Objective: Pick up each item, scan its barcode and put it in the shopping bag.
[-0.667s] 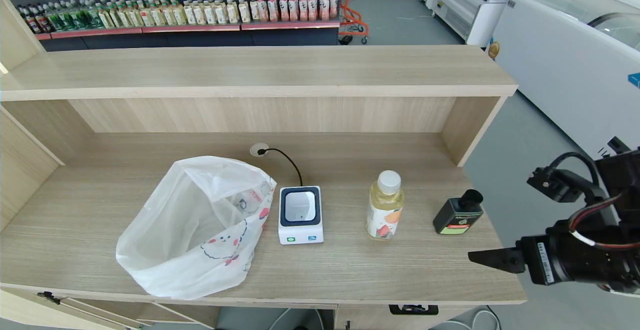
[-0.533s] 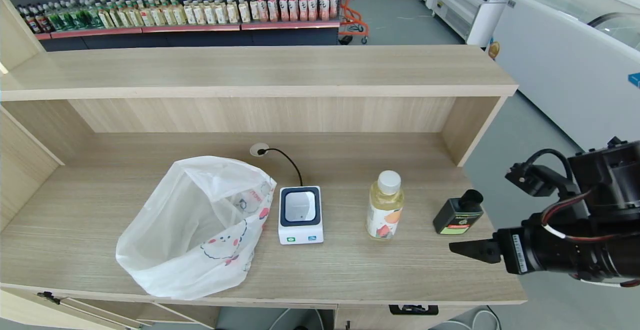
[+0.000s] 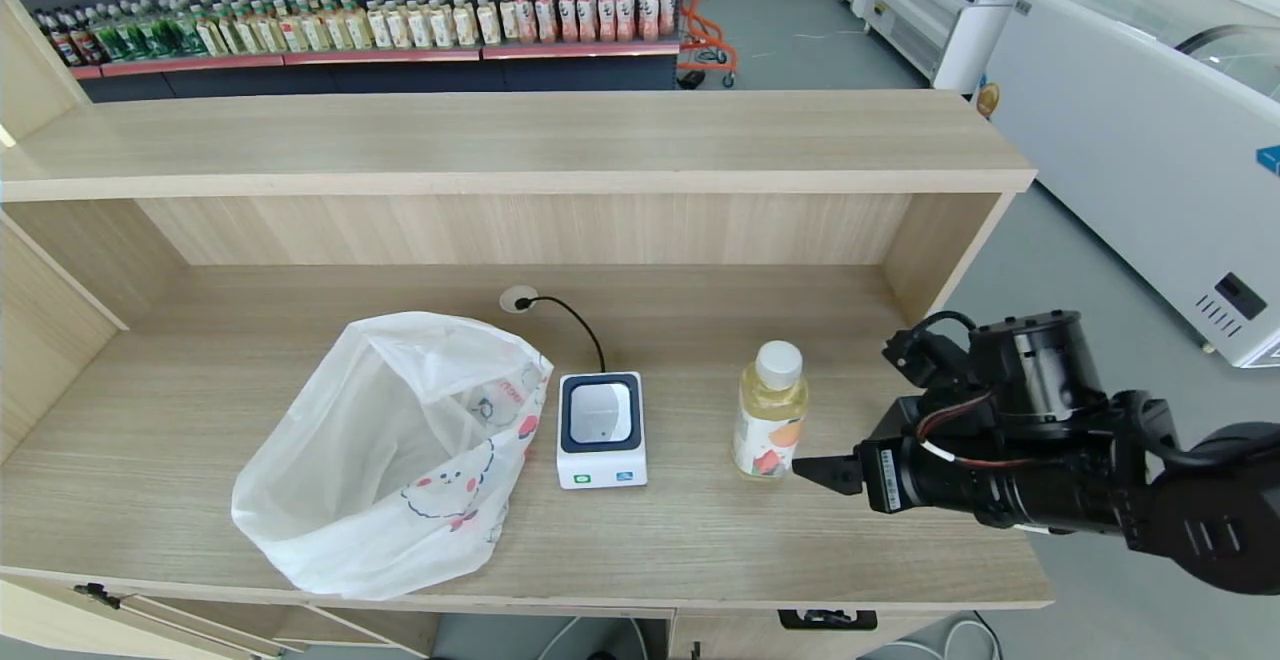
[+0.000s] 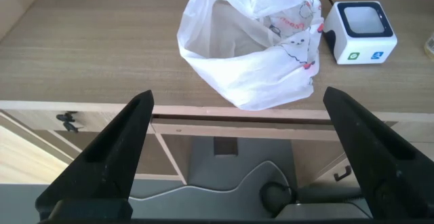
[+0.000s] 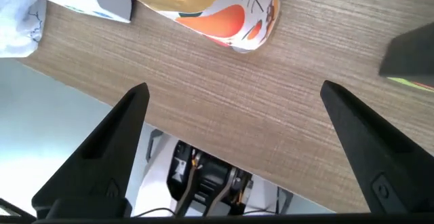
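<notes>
Right tool (image 5: 234, 87) over wooden shop counter (image 3: 700, 540)

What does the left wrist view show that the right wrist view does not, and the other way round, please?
Left wrist view: the open mouth of the shopping bag and the open left gripper. Right wrist view: the lower end of the bottle, an edge of the dark item and the open right gripper. Shared: the scanner and the wooden counter.

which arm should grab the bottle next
Right. The right gripper, open, is just beside the bottle; the left gripper hangs off the counter's front edge, near the bag.
</notes>
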You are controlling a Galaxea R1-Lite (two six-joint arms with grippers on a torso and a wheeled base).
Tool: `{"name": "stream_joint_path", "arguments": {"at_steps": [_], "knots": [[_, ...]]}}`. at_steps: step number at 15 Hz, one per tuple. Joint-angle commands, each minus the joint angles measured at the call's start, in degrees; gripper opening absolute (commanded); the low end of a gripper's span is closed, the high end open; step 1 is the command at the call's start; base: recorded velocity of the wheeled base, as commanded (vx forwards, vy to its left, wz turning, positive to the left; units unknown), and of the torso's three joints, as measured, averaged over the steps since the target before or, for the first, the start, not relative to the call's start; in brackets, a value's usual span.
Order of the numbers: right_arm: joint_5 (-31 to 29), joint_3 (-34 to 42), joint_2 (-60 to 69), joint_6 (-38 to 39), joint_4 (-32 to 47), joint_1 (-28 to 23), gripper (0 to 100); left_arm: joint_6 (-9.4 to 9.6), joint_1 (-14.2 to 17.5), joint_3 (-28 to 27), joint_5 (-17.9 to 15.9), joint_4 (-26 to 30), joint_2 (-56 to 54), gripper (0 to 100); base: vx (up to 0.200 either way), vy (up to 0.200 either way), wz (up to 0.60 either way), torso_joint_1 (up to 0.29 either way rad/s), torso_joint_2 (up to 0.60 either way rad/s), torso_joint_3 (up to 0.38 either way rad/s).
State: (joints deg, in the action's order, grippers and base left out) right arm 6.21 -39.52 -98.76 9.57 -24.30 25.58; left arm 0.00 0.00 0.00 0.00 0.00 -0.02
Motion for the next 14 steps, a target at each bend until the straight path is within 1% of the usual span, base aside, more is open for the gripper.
{"name": "stream_joint_path", "arguments": {"at_steps": [1, 2, 4, 6, 9, 11, 12, 14], "knots": [[-0.1, 0.1, -5.1, -0.2, -2.2, 1.2, 100, 0.0, 0.0, 0.0, 0.0, 0.0, 0.0, 100, 0.0, 0.0, 0.0, 0.0, 0.0, 0.0], [-0.8, -0.3, -7.3, -0.3, -4.6, 1.6, 100, 0.0, 0.0, 0.0, 0.0, 0.0, 0.0, 100, 0.0, 0.0, 0.0, 0.0, 0.0, 0.0], [-4.7, -0.3, -10.7, -0.1, -9.4, 3.7, 100, 0.0, 0.0, 0.0, 0.0, 0.0, 0.0, 100, 0.0, 0.0, 0.0, 0.0, 0.0, 0.0], [-5.5, -0.2, -14.0, 0.1, -15.9, 4.7, 100, 0.0, 0.0, 0.0, 0.0, 0.0, 0.0, 100, 0.0, 0.0, 0.0, 0.0, 0.0, 0.0], [-6.2, -0.7, -16.8, 0.1, -19.4, 6.1, 100, 0.0, 0.0, 0.0, 0.0, 0.0, 0.0, 100, 0.0, 0.0, 0.0, 0.0, 0.0, 0.0], [-8.5, -1.0, -19.1, 0.2, -24.2, 7.0, 100, 0.0, 0.0, 0.0, 0.0, 0.0, 0.0, 100, 0.0, 0.0, 0.0, 0.0, 0.0, 0.0], [-8.7, -2.1, -20.2, 0.3, -26.2, 7.3, 100, 0.0, 0.0, 0.0, 0.0, -0.1, 0.0, 100, 0.0, 0.0, 0.0, 0.0, 0.0, 0.0], [-8.9, -4.2, -21.4, 0.6, -27.0, 7.9, 100, 0.0, 0.0, 0.0, 0.0, -0.1, 0.0, 100, 0.0, 0.0, 0.0, 0.0, 0.0, 0.0]]}}
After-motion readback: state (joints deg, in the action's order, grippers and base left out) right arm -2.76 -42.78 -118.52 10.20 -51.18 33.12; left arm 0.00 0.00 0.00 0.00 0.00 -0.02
